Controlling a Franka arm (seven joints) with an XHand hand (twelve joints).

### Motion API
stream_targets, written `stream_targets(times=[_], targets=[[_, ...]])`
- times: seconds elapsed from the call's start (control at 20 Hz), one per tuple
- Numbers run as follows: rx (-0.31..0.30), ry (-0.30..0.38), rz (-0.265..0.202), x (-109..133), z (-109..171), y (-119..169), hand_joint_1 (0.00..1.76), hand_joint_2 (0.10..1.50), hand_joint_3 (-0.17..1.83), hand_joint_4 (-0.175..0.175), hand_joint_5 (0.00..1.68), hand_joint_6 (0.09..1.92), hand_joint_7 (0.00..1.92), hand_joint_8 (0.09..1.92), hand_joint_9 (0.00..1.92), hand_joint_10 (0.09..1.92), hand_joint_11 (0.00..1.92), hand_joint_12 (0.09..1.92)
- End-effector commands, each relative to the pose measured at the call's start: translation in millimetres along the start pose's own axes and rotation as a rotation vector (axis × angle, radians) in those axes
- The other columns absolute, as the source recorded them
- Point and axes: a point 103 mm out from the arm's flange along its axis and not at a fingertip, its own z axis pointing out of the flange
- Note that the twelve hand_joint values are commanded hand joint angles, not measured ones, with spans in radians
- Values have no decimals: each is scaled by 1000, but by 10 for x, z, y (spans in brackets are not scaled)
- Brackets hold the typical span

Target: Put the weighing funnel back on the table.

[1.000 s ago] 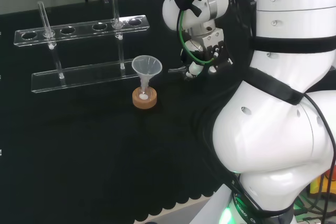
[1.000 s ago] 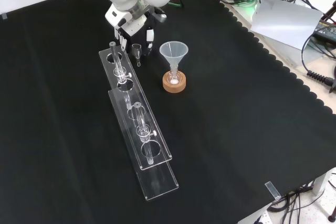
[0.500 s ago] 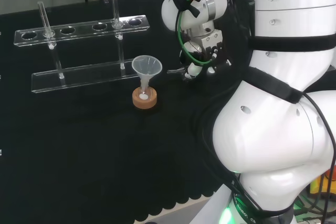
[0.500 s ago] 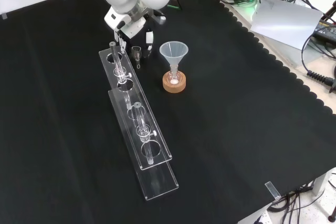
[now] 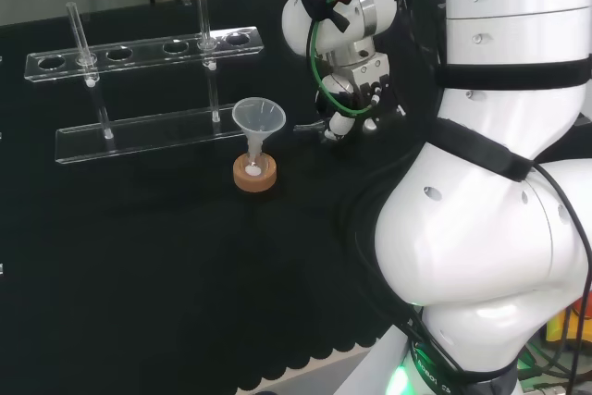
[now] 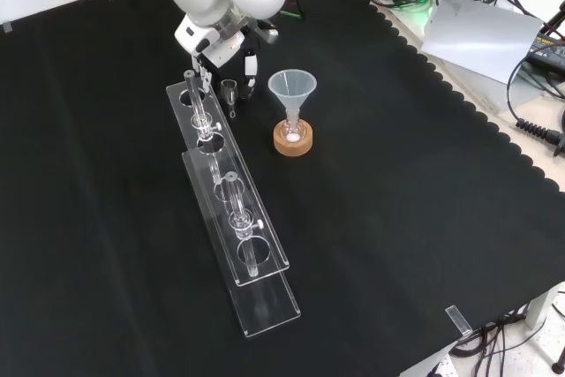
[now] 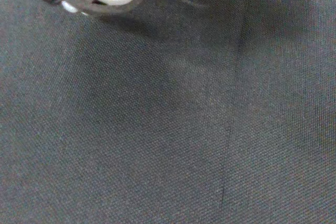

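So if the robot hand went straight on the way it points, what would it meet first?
Probably the black cloth: the wrist view past the robot hand shows bare cloth ahead. The weighing funnel is close beside it, so it might brush that.

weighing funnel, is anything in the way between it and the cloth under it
Nothing visible. The weighing funnel is low at the black cloth just below the hand in the front view; test tube rack to its left and funnel to its right stand clear.
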Motion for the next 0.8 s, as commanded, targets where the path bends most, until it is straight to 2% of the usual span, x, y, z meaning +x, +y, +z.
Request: stream_targets(times=[0.05,0.5,0.65,0.75,0.8], targets=[[3,-1,-3,16,25,30,1091,770,616,79,1084,984,1115,581,1398,92,1091,871],[16,-7,-6,64,34,52,1090,774,609,79,1081,985,1112,584,1390,87,1093,870],[12,5,-10,37,41,39,1074,851,473,93,1055,978,1064,625,1374,87,1083,875],[6,3,-9,26,41,24,1047,962,285,116,1006,1006,960,682,1336,87,1039,905],[5,-3,-10,25,38,16,1006,977,225,52,941,950,906,704,1311,87,1008,923]])
